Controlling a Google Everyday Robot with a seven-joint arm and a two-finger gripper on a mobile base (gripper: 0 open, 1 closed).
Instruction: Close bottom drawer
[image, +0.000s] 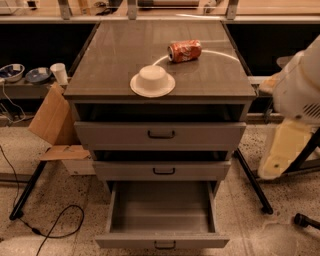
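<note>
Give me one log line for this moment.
bottom drawer: pulled far out, not yet closed | gripper: in view | arm: right edge, apart from cabinet | on top: bowl, can

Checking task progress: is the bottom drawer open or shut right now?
Open: the bottom drawer is pulled far out, its empty grey interior showing. The gripper is in view with the arm at right.

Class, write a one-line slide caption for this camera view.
Bottom drawer pulled open and empty; robot arm at right, gripper in view.
</note>
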